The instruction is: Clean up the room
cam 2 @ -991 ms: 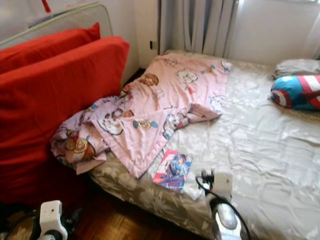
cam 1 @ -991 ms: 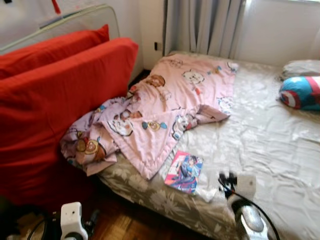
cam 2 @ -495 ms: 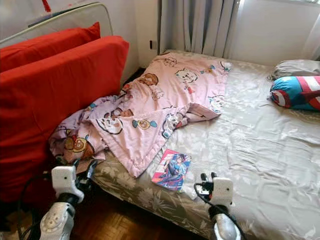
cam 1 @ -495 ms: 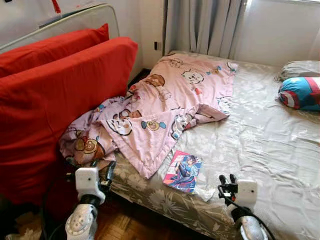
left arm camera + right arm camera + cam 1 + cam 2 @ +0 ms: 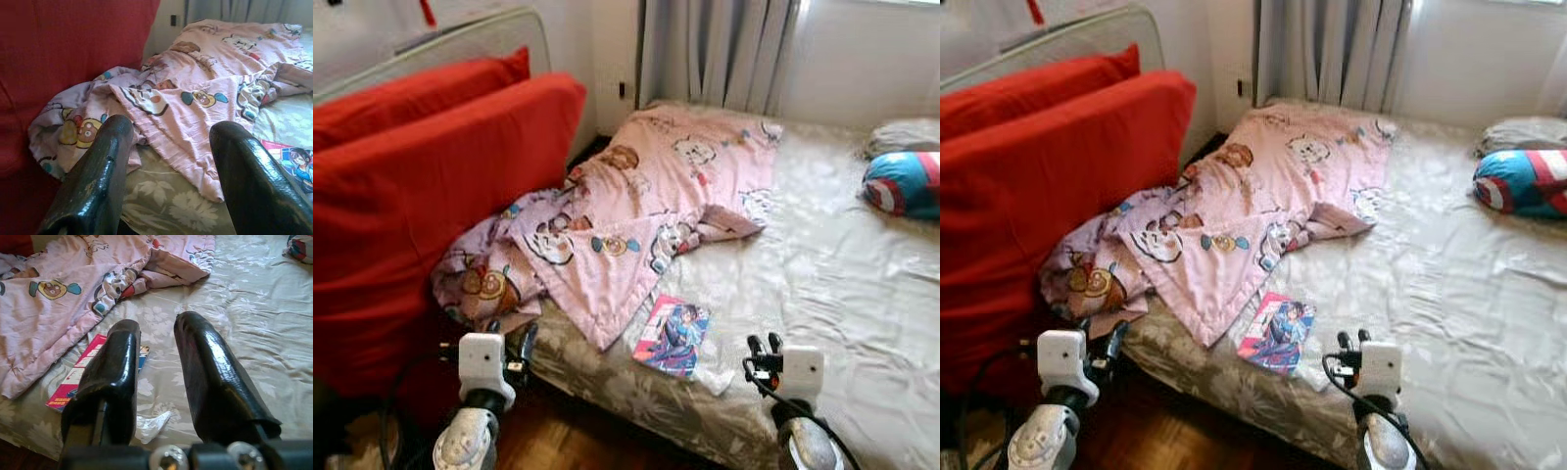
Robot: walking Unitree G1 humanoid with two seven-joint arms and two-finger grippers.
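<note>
Bed (image 5: 822, 264) with grey floral sheet — pink cartoon blanket (image 5: 646, 211) at 11 o'clock, comic book (image 5: 673, 337) near front edge, red cushions (image 5: 421, 186) at 9 o'clock. Left gripper (image 5: 509, 338) and right gripper (image 5: 763, 346) — fingers parted, empty.

We see a bed with a grey floral sheet (image 5: 842, 284), grey curtains (image 5: 715, 54) against a white wall (image 5: 862, 59), a large red upholstered cushion (image 5: 401, 196), and dark wooden parquet floor (image 5: 578, 446).
</note>
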